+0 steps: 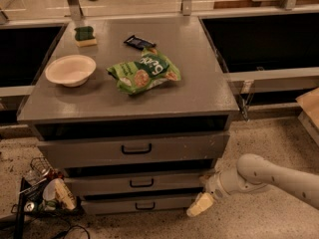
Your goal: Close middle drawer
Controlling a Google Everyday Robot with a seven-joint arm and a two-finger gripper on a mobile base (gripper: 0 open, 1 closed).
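Note:
The middle drawer is the low grey front with a small black handle, between the taller top drawer and the narrow bottom drawer of the grey cabinet. Its front stands nearly in line with the other two, with a dark gap above it. My gripper is low at the cabinet's right front corner, by the right end of the middle and bottom drawers. My white arm reaches in from the right.
On the cabinet top lie a white bowl, a green snack bag, a dark bar and a sponge. A wire basket of clutter stands on the floor at the left. A wooden box edge is at the right.

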